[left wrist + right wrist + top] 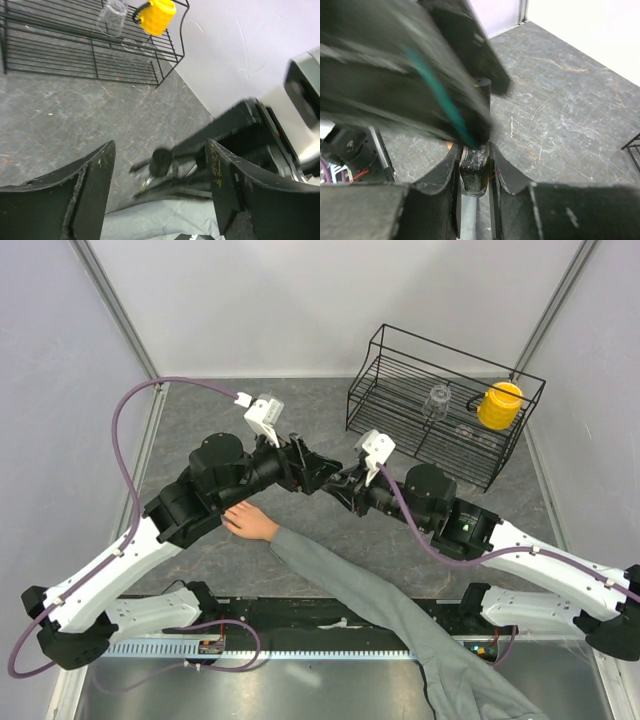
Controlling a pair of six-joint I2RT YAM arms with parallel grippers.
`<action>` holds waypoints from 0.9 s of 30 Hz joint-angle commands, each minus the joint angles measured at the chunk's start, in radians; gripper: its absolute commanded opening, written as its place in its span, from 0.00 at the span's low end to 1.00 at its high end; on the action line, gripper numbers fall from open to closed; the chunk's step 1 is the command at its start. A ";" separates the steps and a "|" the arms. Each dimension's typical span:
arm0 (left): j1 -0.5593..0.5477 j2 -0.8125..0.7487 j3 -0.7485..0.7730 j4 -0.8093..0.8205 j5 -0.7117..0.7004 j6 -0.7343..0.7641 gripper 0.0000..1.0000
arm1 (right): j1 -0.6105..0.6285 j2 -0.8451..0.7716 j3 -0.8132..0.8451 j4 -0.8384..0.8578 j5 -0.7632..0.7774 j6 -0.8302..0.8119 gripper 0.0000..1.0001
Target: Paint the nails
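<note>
- Top external view: both arms meet over the middle of the surface [200, 420], left tool [305, 468] and right tool [338, 485] nose to nose.
- Right tool is clamped on a small dark bottle [474, 172], glossy and narrow, with its round black cap [161, 161] aimed at the left tool.
- Left tool's fingers [95, 185] stand wide apart either side of that cap, touching nothing. My read: it is lined up to take the cap.
- The hand [252, 523] lies flat on the surface, below and to the left of the two tools, well beneath the left arm, which is clearly the nearer one.
- Its long axis runs on a diagonal: grey sleeve [380, 605] from the near right, fingers pointing left.
- The nails are too small to pick out, and the fingertips look partly covered by the left arm.
- The surface is grey and stone-veined, the sleeve soft cloth.
- A black wire rack [440, 405] stands far right, holding a yellow cup [499, 405] and a clear glass [438, 400].
</note>
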 commanded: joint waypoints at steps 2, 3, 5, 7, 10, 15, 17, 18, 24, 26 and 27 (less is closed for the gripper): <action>0.058 -0.080 0.034 -0.031 0.042 0.028 0.82 | -0.121 -0.043 -0.042 0.060 -0.349 0.051 0.00; 0.090 -0.088 0.033 -0.034 0.088 0.031 0.81 | -0.160 -0.042 -0.045 0.060 -0.400 0.069 0.00; 0.136 -0.093 0.039 -0.034 0.177 0.033 0.76 | -0.214 -0.036 -0.043 0.063 -0.559 0.088 0.00; 0.222 -0.082 0.057 -0.046 0.357 0.022 0.72 | -0.240 -0.021 -0.034 0.063 -0.662 0.111 0.00; 0.299 -0.038 0.082 -0.053 0.609 0.022 0.70 | -0.268 -0.002 -0.020 0.063 -0.820 0.136 0.00; 0.307 0.018 0.102 -0.054 0.803 0.065 0.67 | -0.277 0.015 -0.010 0.066 -0.914 0.156 0.00; 0.307 0.024 0.099 -0.053 0.812 0.077 0.63 | -0.280 0.013 -0.010 0.069 -0.916 0.160 0.00; 0.307 0.032 0.099 -0.048 0.841 0.091 0.61 | -0.282 0.013 -0.010 0.079 -0.914 0.165 0.00; 0.307 -0.002 -0.015 0.150 0.949 0.047 0.64 | -0.299 0.012 -0.019 0.205 -0.937 0.255 0.00; 0.307 -0.013 -0.041 0.190 0.941 0.011 0.65 | -0.306 0.018 -0.028 0.246 -0.951 0.302 0.00; 0.305 -0.013 -0.058 0.220 0.939 0.002 0.65 | -0.308 0.021 -0.033 0.294 -0.958 0.321 0.00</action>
